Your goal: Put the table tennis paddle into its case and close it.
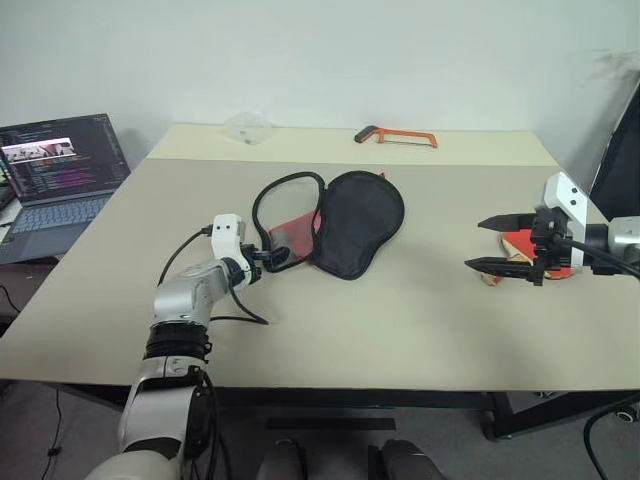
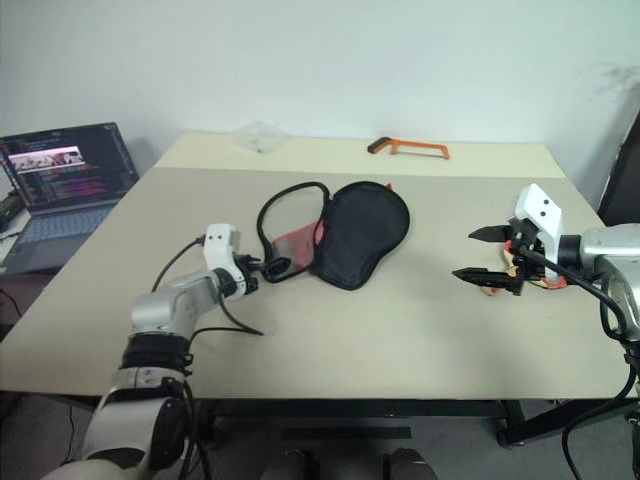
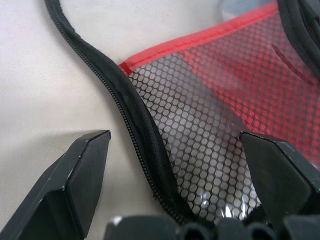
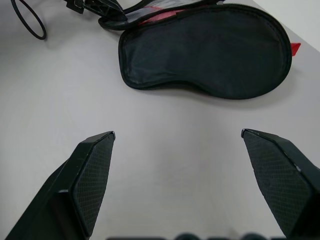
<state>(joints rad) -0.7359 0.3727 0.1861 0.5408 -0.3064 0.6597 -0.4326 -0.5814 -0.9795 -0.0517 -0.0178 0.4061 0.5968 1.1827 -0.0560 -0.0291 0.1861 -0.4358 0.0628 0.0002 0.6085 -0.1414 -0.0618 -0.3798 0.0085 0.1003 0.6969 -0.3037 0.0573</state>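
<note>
The case (image 1: 355, 225) lies unzipped in the middle of the table, its black fabric half spread to the right. Its red and mesh half (image 1: 292, 232) and a looping zip edge (image 1: 270, 195) lie to the left. My left gripper (image 1: 270, 257) is open and low at that mesh half. In the left wrist view the zip edge (image 3: 137, 125) runs between its fingers (image 3: 75, 175). My right gripper (image 1: 500, 243) hovers open at the right. The table tennis paddle (image 1: 517, 240) lies under and behind it, mostly hidden, showing only some red face. The right wrist view looks across bare table to the case (image 4: 210, 50).
An orange hacksaw (image 1: 397, 135) and a clear plastic item (image 1: 248, 127) lie at the table's far edge. An open laptop (image 1: 55, 175) stands on a lower surface to the left. A dark object (image 1: 620, 150) rises beside the table's right edge.
</note>
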